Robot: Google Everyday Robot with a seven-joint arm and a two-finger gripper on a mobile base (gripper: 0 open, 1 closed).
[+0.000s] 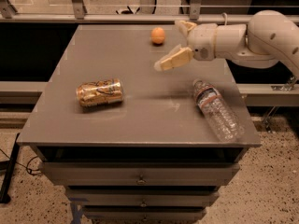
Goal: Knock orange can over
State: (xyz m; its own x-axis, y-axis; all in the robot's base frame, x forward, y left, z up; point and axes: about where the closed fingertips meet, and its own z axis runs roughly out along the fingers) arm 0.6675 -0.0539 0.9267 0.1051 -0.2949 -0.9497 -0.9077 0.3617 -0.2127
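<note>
The orange can [99, 92] lies on its side on the left part of the grey tabletop [140, 120], its top facing right. My gripper [169, 45] hangs above the table's back right area, well to the right of the can and not touching it. It is open and empty, one finger [174, 59] pointing down-left and the other [184, 27] up near the back edge. The white arm [252, 38] reaches in from the right.
A small orange ball [158, 35] sits near the table's back edge, just left of the gripper. A clear plastic water bottle [216, 110] lies on its side at the front right. Drawers [140, 176] are below the tabletop.
</note>
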